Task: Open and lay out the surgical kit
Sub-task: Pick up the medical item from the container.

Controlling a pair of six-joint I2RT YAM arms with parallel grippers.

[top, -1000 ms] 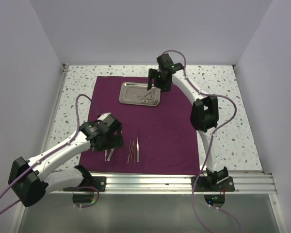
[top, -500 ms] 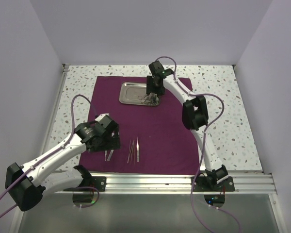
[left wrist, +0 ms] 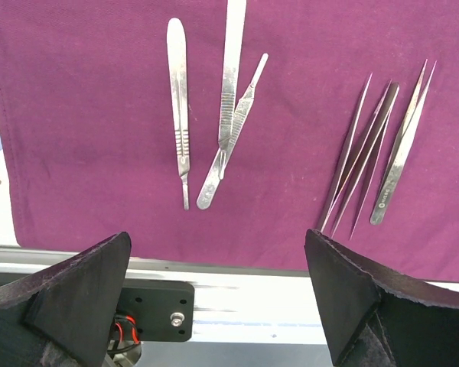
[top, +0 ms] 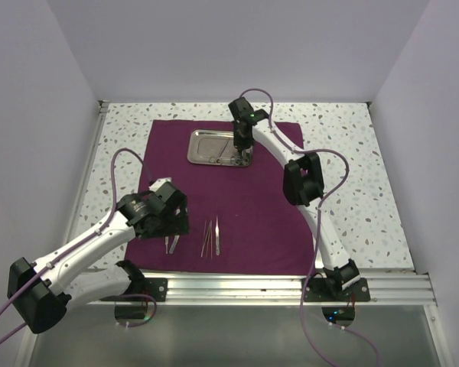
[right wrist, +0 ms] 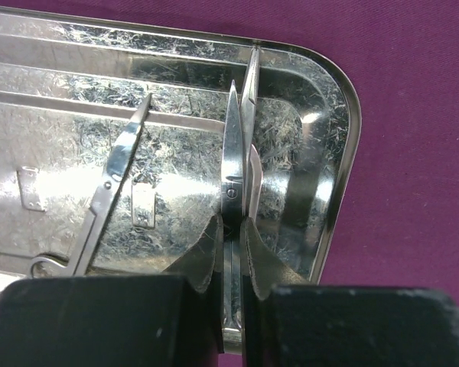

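Steel scissors (right wrist: 236, 164): clamped in right gripper (right wrist: 231, 229), arm extended over tray (right wrist: 61, 84).
Left gripper (left wrist: 218, 237): fingers wide, above purple cloth (left wrist: 76, 138).
Table (top: 344, 153): speckled.

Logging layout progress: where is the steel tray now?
Top view: the steel tray lies on the far part of the purple cloth, its right end under the right gripper, shut on a hinged instrument.

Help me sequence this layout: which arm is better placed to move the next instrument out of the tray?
Right. The right claw is in the tray, pinched shut on the scissors. The left claw hangs open over tweezers at the front edge of the cloth, far from the tray.
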